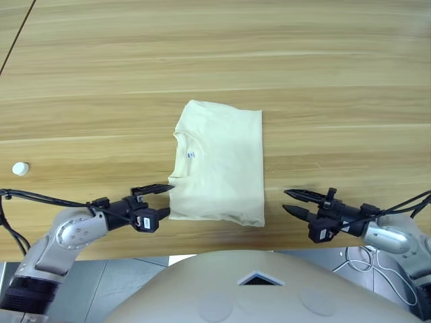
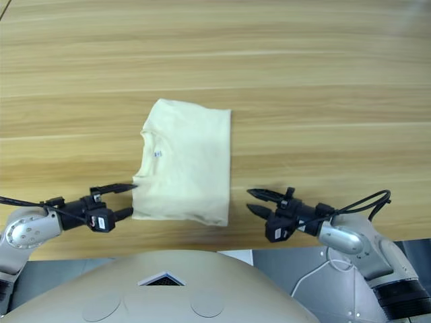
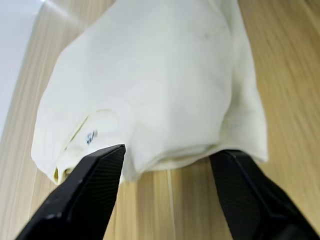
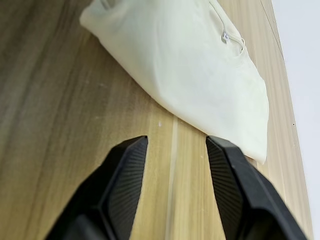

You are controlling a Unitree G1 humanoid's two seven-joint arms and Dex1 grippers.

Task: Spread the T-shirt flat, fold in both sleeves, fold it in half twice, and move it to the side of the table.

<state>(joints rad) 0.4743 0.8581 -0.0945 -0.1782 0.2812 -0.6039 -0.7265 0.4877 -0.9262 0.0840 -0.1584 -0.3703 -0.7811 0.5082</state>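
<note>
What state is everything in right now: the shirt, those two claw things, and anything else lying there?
T-shirt: folded into a rectangle, lying flat on the table, collar showing at its left edge.
Left gripper: open, straddling the T-shirt's near left corner.
Right gripper: open, holding nothing, apart, to the right of the T-shirt.
White round thing: lying on the table far to the left, untouched.
</note>
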